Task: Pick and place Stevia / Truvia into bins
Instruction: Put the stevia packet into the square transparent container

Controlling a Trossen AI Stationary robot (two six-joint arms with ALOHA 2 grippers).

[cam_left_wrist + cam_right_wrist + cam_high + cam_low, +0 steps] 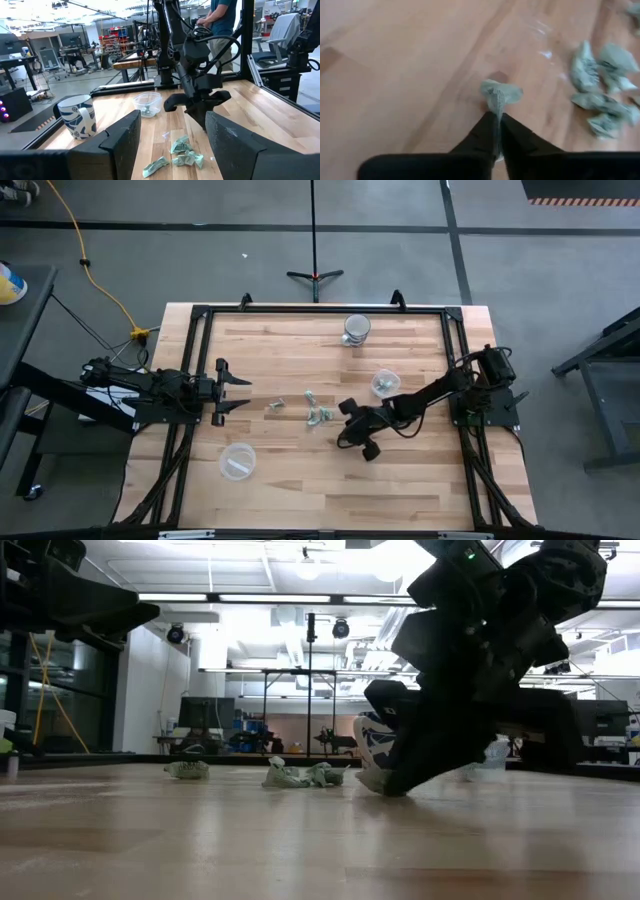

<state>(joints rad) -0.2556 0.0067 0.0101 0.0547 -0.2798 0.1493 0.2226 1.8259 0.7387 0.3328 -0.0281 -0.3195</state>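
Wood table (300,480) on grey floor, high view: left gripper (238,391) waits at the left edge, fingers spread, holding nothing. Right gripper (347,408) reaches in from the right, down near the middle, just beside a loose pile of packets (318,416); one more packet (275,406) lies apart toward the left gripper. One bin (385,383) sits behind the right arm with something pale inside, other bin (237,461) near the front left, mug (356,329) at the far edge. Low view: right gripper low at the tabletop, packets (300,775) bunched beside it, single packet (188,769) off to the side, mug (372,745) partly hidden behind the arm. Left wrist view: own fingers (122,140) wide apart, packets (180,152) between them farther off, bin (147,103) and mug (77,116) beyond, a person standing in the room behind. Right wrist view: fingers (485,132) pinched closed on one packet (500,95), held at its edge over the wood, pile (602,85) nearby.
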